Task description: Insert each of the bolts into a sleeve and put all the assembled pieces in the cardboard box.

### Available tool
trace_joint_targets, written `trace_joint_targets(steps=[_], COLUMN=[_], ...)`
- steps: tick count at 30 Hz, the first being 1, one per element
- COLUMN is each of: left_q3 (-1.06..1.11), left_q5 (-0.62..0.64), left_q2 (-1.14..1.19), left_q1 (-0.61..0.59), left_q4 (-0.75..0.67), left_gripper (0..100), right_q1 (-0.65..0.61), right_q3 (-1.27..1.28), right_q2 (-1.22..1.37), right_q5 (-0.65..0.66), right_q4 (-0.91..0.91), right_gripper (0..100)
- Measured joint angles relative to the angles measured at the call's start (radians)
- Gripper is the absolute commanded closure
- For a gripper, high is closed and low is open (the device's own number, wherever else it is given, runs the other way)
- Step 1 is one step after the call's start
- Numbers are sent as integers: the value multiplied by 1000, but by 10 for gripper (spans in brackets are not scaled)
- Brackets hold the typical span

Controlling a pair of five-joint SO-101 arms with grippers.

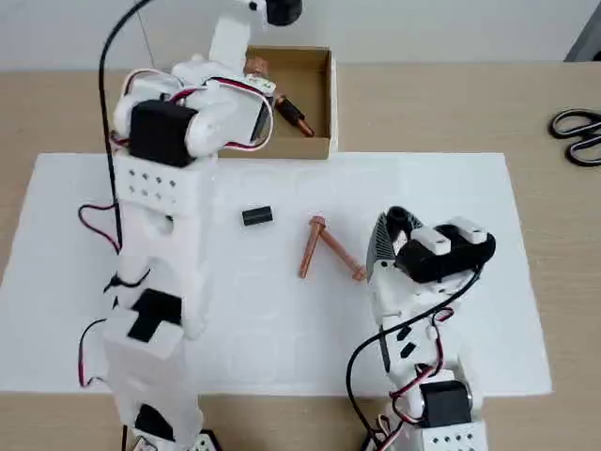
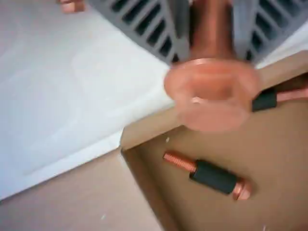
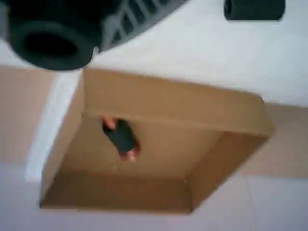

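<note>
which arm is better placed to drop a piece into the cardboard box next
Left, likely. Its jaws hold a copper bolt over the rim of the brown cardboard box, above the sleeved bolts inside. The right arm's jaws hold a black cylindrical sleeve back over the white sheet, away from the box.

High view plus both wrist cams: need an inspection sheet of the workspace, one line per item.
Surface: white mat on a wooden table.
Job's things: cardboard box with at least two assembled pieces inside; loose sleeve and two loose bolts on the mat.
Clutter: scissors on the table, off the mat.
Grippers: left claw holds a bolt over the box's edge; right claw holds a sleeve over the mat.
Cables: black cable runs down to the left arm; red and black wires on both arms.
Surroundings: pale backdrop beyond the table's far edge.
</note>
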Motion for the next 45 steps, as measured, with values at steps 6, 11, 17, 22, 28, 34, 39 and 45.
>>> trace_joint_targets(steps=[6, 11, 17, 22, 28, 34, 39, 45], left_q3=[49, 298, 692, 965, 1260, 1511, 1715, 1966], left_q5=[0, 2, 3, 54, 155, 170, 166, 169], left_q2=[-107, -258, -502, -717, -899, -1059, -1235, -1441], left_q1=[69, 68, 75, 109, 118, 181, 218, 227], left_q4=[0, 0, -109, -408, -715, -858, -1076, -1346], left_gripper=[994, 994, 994, 994, 994, 994, 994, 994], right_q1=[5, 2, -57, -146, -160, -201, -313, -356], right_q3=[64, 64, 64, 64, 64, 64, 64, 64], right_q2=[2, 2, 2, 2, 2, 2, 2, 2], right_q5=[0, 0, 0, 0, 6, 232, 414, 434], right_q4=[-80, -84, -84, -86, -215, -293, -285, -285], right_gripper=[995, 995, 995, 994, 994, 994, 994, 994])
